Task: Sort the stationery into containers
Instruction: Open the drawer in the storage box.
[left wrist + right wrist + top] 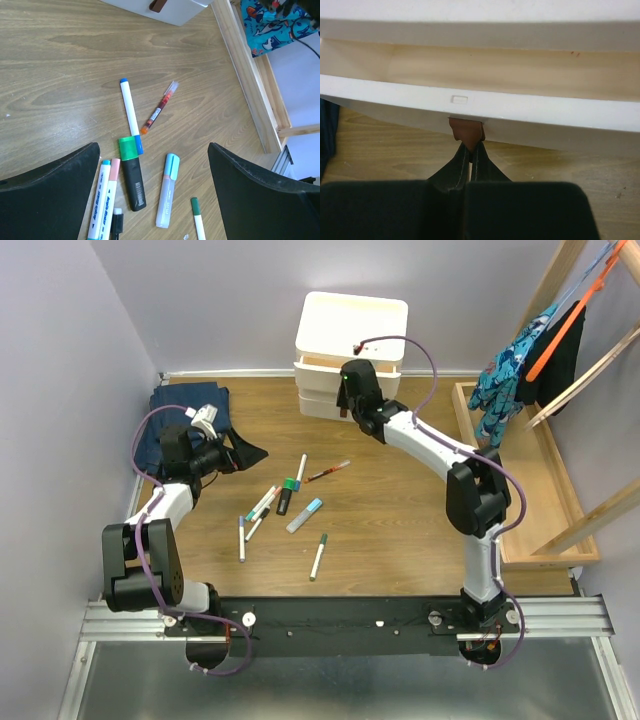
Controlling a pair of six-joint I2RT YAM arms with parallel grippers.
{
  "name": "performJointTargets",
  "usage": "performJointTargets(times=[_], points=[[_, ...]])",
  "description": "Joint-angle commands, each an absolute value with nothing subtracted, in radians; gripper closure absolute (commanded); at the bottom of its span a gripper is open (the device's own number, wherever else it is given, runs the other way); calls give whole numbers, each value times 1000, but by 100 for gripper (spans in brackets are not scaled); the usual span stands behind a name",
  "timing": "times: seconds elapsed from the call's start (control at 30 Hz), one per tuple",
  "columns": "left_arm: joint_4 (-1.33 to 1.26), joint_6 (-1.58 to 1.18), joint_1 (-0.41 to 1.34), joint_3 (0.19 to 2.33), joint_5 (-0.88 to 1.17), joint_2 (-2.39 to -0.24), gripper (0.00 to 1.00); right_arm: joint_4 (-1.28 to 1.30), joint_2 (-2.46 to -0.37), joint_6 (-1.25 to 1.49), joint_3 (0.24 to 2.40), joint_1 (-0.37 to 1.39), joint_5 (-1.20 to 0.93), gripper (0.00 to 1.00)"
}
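Jeans (170, 425) at far left, just beside left gripper (154, 150), jaws spread wide. Loose mid-table: blue-capped white marker (129, 107), green-capped black highlighter (132, 172), red pen (160, 107), pale blue highlighter (167, 192). At right, right gripper (470, 155) pinching brown handle (466, 131) of top drawer (520, 107), ajar.

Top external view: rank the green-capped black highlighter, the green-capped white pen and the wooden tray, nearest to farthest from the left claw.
From the left claw:
1. Green-capped black highlighter, just to its right, among the other pens.
2. Green-capped white pen, lying alone, toward the near edge.
3. Wooden tray, along the far right side.
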State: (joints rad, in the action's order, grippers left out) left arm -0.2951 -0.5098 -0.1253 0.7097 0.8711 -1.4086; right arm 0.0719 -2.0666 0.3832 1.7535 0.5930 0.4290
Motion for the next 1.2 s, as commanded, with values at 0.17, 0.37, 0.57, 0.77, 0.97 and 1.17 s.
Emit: performJointTargets(times=[0.17,0.37,0.57,0.77,0.97,1.17], points=[[-334,-523,-132,715,868,-1407,2,167,-1982,408,1635,647,420,99],[-328,-517,-132,713,865,-1393,2,175,-1948,414,1595,672,419,99],[-314,-506,-132,709,854,-1379,2,195,-1930,422,1577,689,414,99],[-296,-497,-132,713,847,-1371,2,206,-1907,426,1551,712,419,99],[-288,-492,-132,712,844,-1361,2,190,-1898,423,1534,719,422,99],[-259,-477,-130,721,827,-1355,1,155,-1896,384,1529,719,440,55]])
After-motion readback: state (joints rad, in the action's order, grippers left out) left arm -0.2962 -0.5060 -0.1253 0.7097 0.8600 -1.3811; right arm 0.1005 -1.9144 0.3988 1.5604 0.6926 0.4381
